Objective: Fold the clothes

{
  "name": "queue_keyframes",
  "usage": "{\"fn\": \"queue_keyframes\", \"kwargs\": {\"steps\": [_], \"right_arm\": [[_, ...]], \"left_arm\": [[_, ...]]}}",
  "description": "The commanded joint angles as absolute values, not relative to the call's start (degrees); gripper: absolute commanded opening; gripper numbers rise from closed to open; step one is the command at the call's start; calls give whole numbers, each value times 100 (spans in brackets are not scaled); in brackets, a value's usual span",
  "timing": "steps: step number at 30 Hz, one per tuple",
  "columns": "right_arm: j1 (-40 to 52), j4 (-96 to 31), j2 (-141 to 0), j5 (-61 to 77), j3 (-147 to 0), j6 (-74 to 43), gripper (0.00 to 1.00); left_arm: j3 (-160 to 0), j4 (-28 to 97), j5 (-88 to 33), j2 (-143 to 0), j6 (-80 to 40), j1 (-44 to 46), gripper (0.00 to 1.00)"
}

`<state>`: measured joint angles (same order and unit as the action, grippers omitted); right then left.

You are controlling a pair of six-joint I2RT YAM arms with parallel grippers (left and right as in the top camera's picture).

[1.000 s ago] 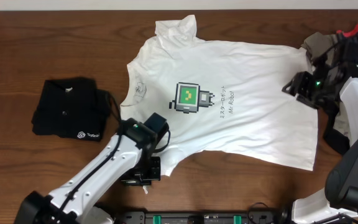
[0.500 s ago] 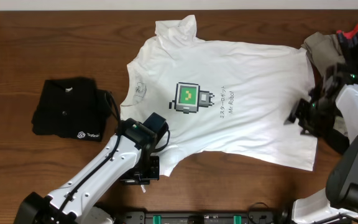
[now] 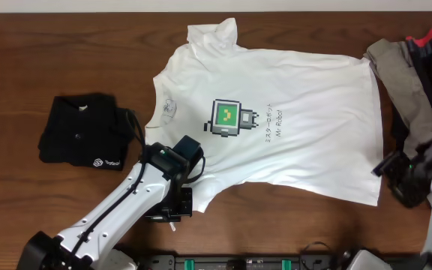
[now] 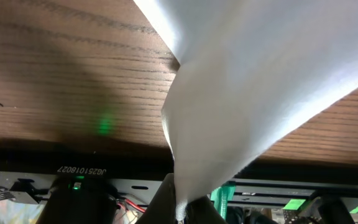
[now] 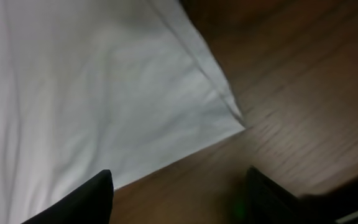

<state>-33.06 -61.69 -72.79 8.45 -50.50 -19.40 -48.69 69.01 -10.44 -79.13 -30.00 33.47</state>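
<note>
A large white T-shirt (image 3: 276,127) with a green-screened robot print (image 3: 227,118) lies spread on the wooden table, collar to the left. My left gripper (image 3: 172,206) is shut on the shirt's near sleeve; in the left wrist view the white cloth (image 4: 241,93) runs down into the closed fingers (image 4: 180,214). My right gripper (image 3: 400,180) is open and empty, just off the shirt's near right hem corner (image 5: 232,118), its fingers (image 5: 179,199) wide apart above bare wood.
A folded black garment (image 3: 85,140) lies at the left. A pile of khaki, black and red clothes (image 3: 418,82) sits at the right edge, behind my right arm. The table's front edge and a rail run below.
My right arm has swung from the shirt's far right side toward the near right hem corner. The left arm and the shirt have not moved.
</note>
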Motion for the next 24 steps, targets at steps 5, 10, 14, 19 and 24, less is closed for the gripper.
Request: {"fn": "queue_keyframes", "kwargs": {"steps": [5, 10, 14, 19, 24], "right_arm": [[-3492, -5614, -7155, 797, -3997, -2362, 56], [-3492, -5358, -7244, 685, -3677, -2388, 56], [-3492, -5137, -7251, 443, -3487, -2576, 56], [-3492, -4792, -7299, 327, -3306, -2637, 53], [-3492, -4274, -7531, 296, -3122, -2735, 46]], "left_arm": [[-4943, 6941, -961, -7898, -2897, 3317, 6], [-4943, 6943, -982, -7898, -2899, 3317, 6], [-4943, 6938, -982, -7898, -2899, 3317, 6], [-4943, 6938, -982, -7898, -2902, 3317, 6], [-4943, 6934, -982, -7898, -2902, 3317, 6]]}}
